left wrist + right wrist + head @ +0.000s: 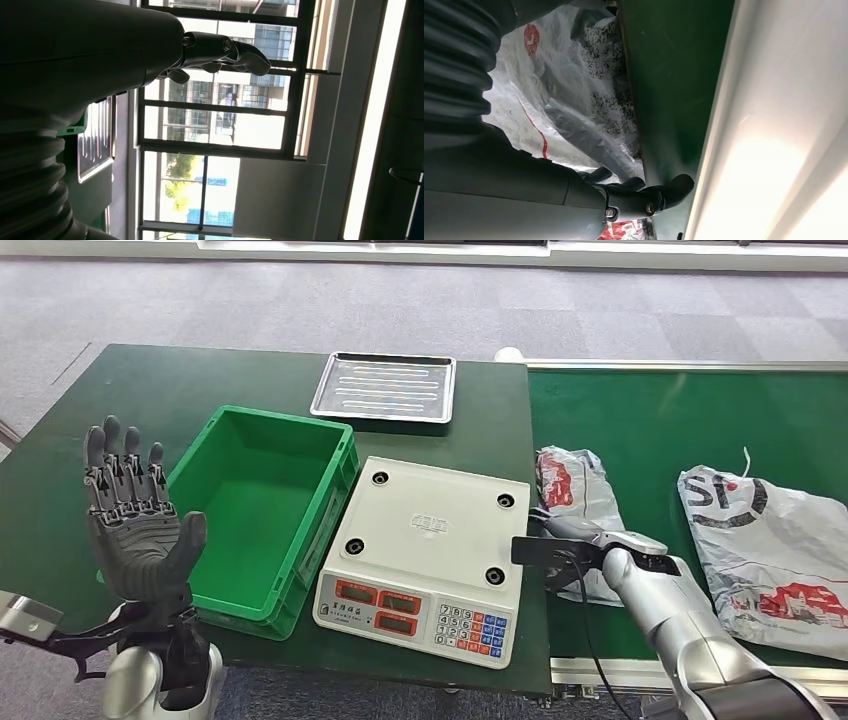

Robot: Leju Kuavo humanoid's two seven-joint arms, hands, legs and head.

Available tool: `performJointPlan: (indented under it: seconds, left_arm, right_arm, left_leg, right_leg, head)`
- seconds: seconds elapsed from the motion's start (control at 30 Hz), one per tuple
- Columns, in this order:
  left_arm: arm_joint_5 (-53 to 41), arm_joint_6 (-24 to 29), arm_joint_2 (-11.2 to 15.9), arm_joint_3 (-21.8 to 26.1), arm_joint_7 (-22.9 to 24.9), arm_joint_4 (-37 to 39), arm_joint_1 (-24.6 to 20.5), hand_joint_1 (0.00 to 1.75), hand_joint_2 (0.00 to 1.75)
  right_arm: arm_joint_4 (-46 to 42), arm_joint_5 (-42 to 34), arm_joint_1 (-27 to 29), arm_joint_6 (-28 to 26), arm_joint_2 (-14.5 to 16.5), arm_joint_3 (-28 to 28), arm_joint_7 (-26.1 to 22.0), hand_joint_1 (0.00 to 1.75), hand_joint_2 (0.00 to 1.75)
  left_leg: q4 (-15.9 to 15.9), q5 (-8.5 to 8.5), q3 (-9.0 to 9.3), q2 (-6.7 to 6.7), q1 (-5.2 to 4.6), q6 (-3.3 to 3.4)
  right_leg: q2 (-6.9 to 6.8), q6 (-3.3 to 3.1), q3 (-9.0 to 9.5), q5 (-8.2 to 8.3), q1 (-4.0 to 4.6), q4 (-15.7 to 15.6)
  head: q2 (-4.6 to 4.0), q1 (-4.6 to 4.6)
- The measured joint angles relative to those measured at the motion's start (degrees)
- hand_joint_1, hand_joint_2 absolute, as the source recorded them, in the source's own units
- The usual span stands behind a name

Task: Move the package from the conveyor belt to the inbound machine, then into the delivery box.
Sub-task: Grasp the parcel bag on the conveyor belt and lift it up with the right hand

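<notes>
The left hand [135, 530] stands upright at about eight o'clock in the head view, palm turned toward the head camera, fingers straight and spread, thumb out to the side. It holds nothing and touches nothing; it hangs just off the near left corner of the green delivery box [262, 515]. In the left wrist view its thumb [225, 52] shows dark against bright windows.

The right hand [565, 535] reaches in from five o'clock and lies low on the nearer package [575, 490], a crumpled grey plastic mailer with red print, right at the left edge of the conveyor belt [660, 420]. In the right wrist view the thumb [669, 192] and dark fingers press into the wrinkled film [589, 100], but I cannot tell whether they have closed around it or merely rest on it.

By count: two packages, both on the green belt. The second package [775, 555], larger, lies at three to four o'clock, apart from the first. One white weighing scale [430, 555], with red displays and a keypad, sits at the centre between box and belt; its platform is bare. One green box, nothing inside it. One metal tray [385, 387] lies at twelve o'clock, beyond box and scale.
</notes>
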Motion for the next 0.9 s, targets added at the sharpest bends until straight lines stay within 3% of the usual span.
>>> performJointPlan:
  seconds: [0.27,0.37,0.43,0.53,0.6,0.67,0.9]
  left_arm:
    - [0.9,1.3,0.7,-0.3,-0.1,0.4,-0.2,0.0,1.75]
    - [1.2,2.3,1.0,-0.4,-0.5,0.6,-0.1,0.0,1.75]
    - [1.4,3.3,1.2,-0.4,-0.9,0.6,0.1,0.0,1.75]
    - [1.1,4.1,1.1,-0.5,-0.5,-0.2,0.9,0.0,1.75]
    - [0.7,4.0,0.8,-0.8,0.0,-0.5,1.1,0.0,1.75]
    - [0.4,3.9,0.5,-1.2,0.3,-0.3,1.0,0.0,1.75]
    - [0.1,3.7,0.2,-2.1,0.1,1.0,0.3,0.0,1.75]
  right_arm:
    - [-4.5,-3.5,2.2,-0.4,-1.4,5.1,1.8,0.0,1.75]
    - [-5.8,-4.6,2.4,-2.8,-2.2,7.1,5.8,0.0,1.75]
    - [-6.3,-2.9,2.1,-7.4,-2.5,7.9,15.0,0.0,1.75]
    - [-6.4,4.9,0.0,-13.7,-2.8,8.2,38.4,0.0,1.75]
    - [-5.7,9.2,-0.9,-14.2,-3.5,7.6,49.1,0.0,1.75]
    - [-4.6,10.6,-0.8,-14.3,-4.2,6.7,50.3,0.0,1.75]
    - [-0.3,11.6,-0.3,-14.6,-5.3,3.8,44.3,0.0,1.75]
  left_leg:
    - [0.0,-0.09,0.12,0.36,0.01,0.01]
    - [0.0,-0.12,0.16,0.48,0.01,0.01]
    - [0.0,-0.11,0.16,0.47,0.01,0.02]
    - [0.0,-0.09,0.23,0.32,0.0,0.1]
    - [0.0,-0.05,0.21,0.04,0.03,0.21]
    - [0.0,-0.01,0.12,-0.05,0.01,0.27]
    - [0.1,0.0,0.02,0.1,-0.08,0.34]
  right_leg:
    - [0.29,-0.01,0.01,0.01,0.01,0.0]
    - [0.39,-0.02,0.02,0.02,0.01,0.0]
    - [0.37,-0.02,0.05,0.02,-0.01,0.0]
    - [0.19,0.05,0.11,-0.03,-0.01,0.0]
    - [-0.13,0.14,0.22,-0.05,-0.04,-0.1]
    - [-0.2,0.24,0.24,0.04,-0.16,-0.1]
    - [0.07,0.37,0.08,0.18,-0.29,-0.1]
  head:
    - [0.0,0.01]
    - [0.0,0.0]
    - [0.0,-0.01]
    - [0.0,-0.01]
    - [0.0,0.0]
    - [0.0,0.01]
    - [0.0,-0.01]
